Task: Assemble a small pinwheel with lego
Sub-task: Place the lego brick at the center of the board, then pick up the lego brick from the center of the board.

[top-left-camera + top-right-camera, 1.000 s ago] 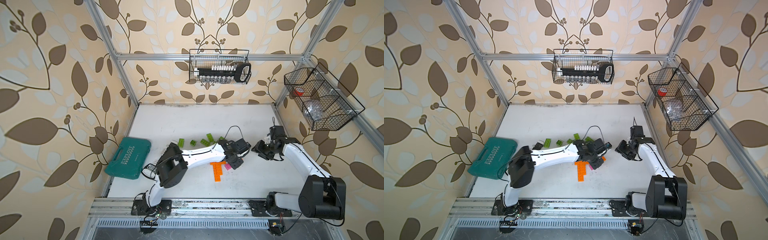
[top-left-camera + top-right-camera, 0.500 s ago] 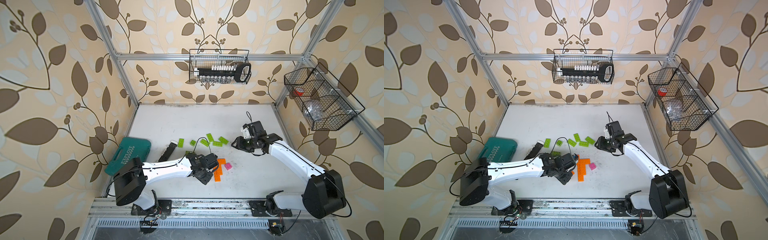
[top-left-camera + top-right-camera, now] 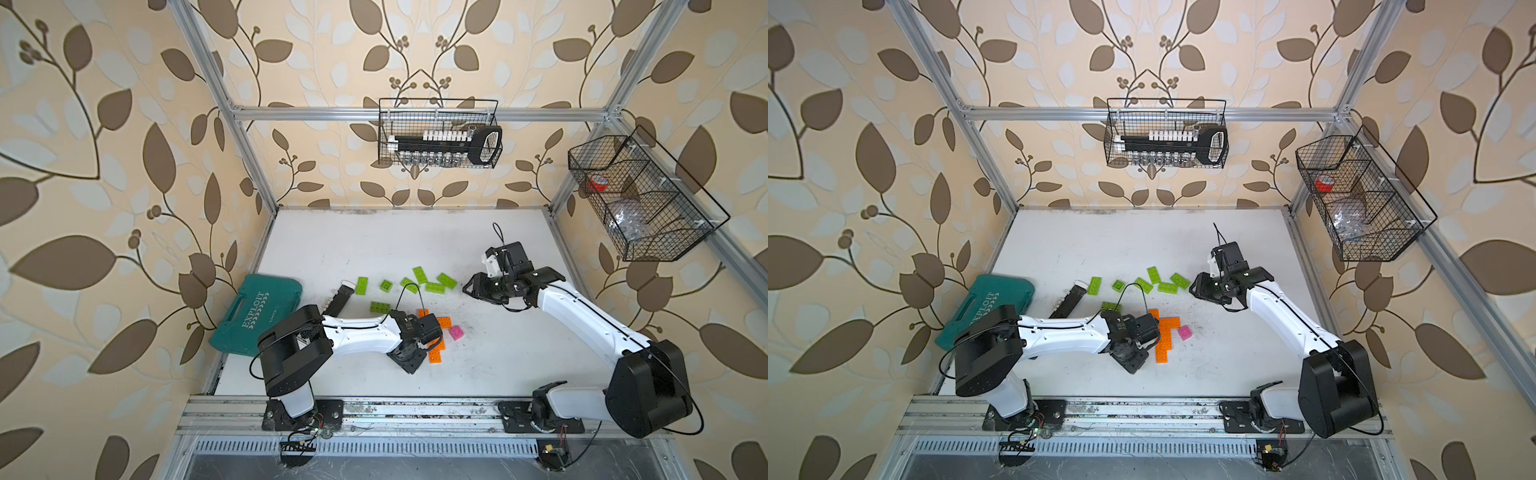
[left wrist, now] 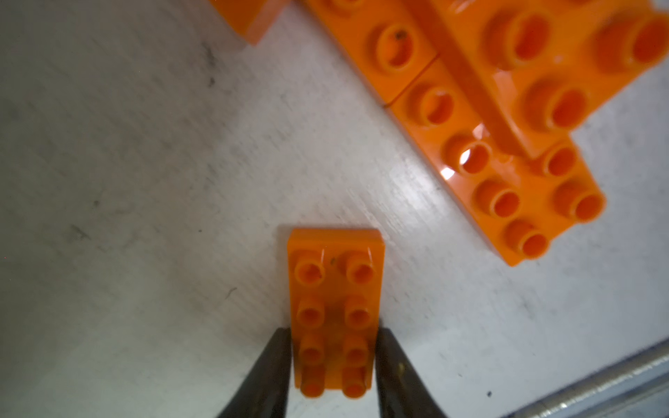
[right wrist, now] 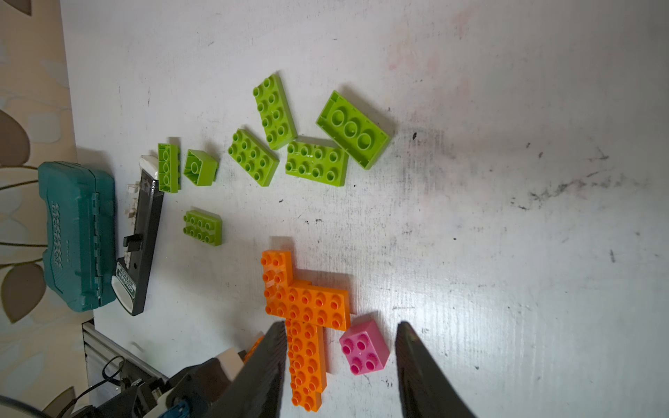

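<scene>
Lego pinwheel is barely begun — some orange bricks [image 5: 307, 307] joined near the table's [image 5: 506, 108] middle, lime-green bricks [image 5: 315, 163] and pink brick [image 5: 364, 347] loose; left gripper [image 4: 333, 331] flanks a lone orange brick [image 4: 335, 282], grip unclear — right gripper [image 5: 341, 324] hovers spread, empty.

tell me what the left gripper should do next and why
Probably squeeze shut on the loose orange brick: the left gripper straddles its long sides, whether touching I cannot tell, and it lies flat on the table, apart from the orange assembly.
</scene>
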You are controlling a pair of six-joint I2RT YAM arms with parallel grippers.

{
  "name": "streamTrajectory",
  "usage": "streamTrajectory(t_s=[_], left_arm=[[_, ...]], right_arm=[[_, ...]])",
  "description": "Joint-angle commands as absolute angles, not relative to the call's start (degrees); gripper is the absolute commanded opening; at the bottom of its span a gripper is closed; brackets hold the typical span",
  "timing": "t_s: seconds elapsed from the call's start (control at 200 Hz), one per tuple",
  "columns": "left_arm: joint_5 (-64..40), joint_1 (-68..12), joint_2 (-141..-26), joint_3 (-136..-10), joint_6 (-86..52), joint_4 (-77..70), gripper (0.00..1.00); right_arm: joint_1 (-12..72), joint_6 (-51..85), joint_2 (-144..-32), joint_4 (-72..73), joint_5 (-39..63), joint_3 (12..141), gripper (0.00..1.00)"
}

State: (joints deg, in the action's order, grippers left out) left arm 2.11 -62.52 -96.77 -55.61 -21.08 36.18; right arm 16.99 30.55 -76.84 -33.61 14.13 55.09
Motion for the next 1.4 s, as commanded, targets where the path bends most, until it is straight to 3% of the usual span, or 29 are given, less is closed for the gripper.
streamTrajectory(t_s=[0.0, 0.165, 0.58, 0.82, 1.065, 1.22, 1.395], left_arm=[[3.69, -62.05, -96.77, -56.36, -21.43, 37.77, 0.5], [6.02, -62.0, -95.45, -55.09, -23.87, 39.68, 0.61], [8.17, -60.19, -90.88, -51.59, -27.75, 40.04, 0.62], [6.39, -59.24, -81.31, -48.98, -28.72, 35.99, 0.66], [-4.55, -46.35, -65.05, -39.75, -33.26, 25.2, 0.71], [-14.37, -36.12, -62.85, -36.43, -35.54, 18.8, 0.72], [-21.89, -30.43, -62.59, -33.31, -39.08, 11.97, 0.72]], right_arm=[[17.22, 29.65, -75.92, -34.18, 13.18, 55.72, 0.47], [17.22, 29.62, -75.94, -34.28, 12.79, 55.42, 0.47], [17.78, 29.58, -75.92, -34.84, 10.55, 55.7, 0.48], [29.7, 34.09, -75.49, -41.96, -2.07, 58.42, 0.48], [46.18, 45.78, -81.54, -46.38, -5.45, 62.18, 0.45], [52.66, 49.48, -88.94, -47.13, -3.9, 65.56, 0.36], [56.78, 53.08, -96.68, -51.17, -5.24, 71.15, 0.28]])
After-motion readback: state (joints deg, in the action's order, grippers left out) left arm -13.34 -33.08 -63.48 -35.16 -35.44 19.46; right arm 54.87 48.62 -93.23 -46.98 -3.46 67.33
